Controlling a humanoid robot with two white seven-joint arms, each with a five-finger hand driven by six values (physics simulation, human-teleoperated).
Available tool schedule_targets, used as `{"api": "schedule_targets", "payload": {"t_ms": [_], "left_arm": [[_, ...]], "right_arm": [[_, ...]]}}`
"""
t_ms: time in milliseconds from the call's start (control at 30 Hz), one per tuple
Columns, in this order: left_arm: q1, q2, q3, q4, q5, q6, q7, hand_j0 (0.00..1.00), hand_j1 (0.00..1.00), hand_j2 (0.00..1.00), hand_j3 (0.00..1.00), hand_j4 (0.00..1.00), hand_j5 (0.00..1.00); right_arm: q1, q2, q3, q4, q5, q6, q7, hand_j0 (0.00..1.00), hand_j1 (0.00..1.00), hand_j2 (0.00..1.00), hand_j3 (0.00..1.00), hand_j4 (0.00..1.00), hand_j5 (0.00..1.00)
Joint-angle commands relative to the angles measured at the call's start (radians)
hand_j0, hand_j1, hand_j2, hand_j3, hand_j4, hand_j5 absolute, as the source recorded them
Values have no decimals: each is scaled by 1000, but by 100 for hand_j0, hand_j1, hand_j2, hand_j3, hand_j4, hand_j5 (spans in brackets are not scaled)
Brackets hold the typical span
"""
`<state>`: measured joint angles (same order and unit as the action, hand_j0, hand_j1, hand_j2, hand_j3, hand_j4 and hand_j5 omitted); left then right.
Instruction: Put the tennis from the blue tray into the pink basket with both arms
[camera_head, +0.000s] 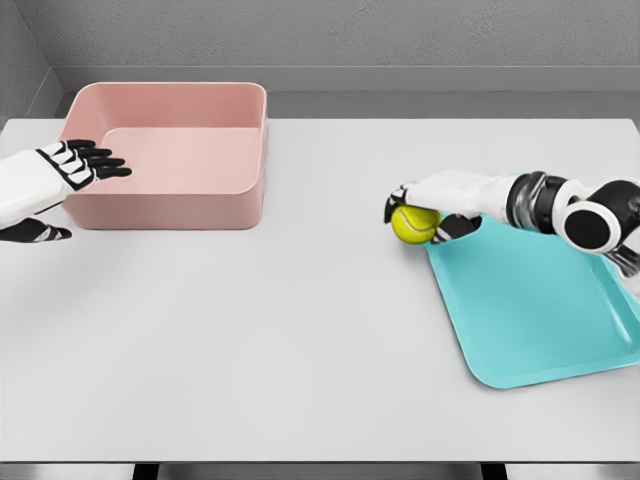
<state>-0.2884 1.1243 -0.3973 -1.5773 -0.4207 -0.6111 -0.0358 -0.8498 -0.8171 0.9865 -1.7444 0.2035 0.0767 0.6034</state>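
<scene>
Now right robot hand (425, 212) gripping tennis ball (413, 224), blue tray (540, 300) corner

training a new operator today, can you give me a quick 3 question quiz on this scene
1. True or false: the tennis ball already lies inside the pink basket.
2. Which hand is closed on the ball? A) left hand B) right hand C) neither
3. Fill in: the left hand is held open in front of the ______, holding nothing.

Key
1. False. The ball is in the right hand at the left corner of the blue tray, far from the basket.
2. B. The right hand's fingers wrap the ball.
3. Pink basket; the hand shows at its left end with its fingers spread.
</scene>
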Motion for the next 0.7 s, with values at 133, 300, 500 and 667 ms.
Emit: {"api": "schedule_targets", "payload": {"t_ms": [133,300,500,667], "left_arm": [[-2,2,0,0,7,0,1,100,100,100,100,100,100],[-2,5,0,0,7,0,1,100,100,100,100,100,100],[-2,5,0,0,7,0,1,100,100,100,100,100,100],[-2,5,2,0,7,0,1,100,100,100,100,100,100]], "right_arm": [[0,70,26,-9,-1,-109,-1,51,51,51,51,51,51],[-5,118,40,-9,-1,-167,-1,51,51,51,51,51,51],[-49,208,112,-9,-3,-150,-2,52,52,52,52,52,52],[-64,234,126,-9,-3,-114,-4,51,51,51,51,51,51]]}}
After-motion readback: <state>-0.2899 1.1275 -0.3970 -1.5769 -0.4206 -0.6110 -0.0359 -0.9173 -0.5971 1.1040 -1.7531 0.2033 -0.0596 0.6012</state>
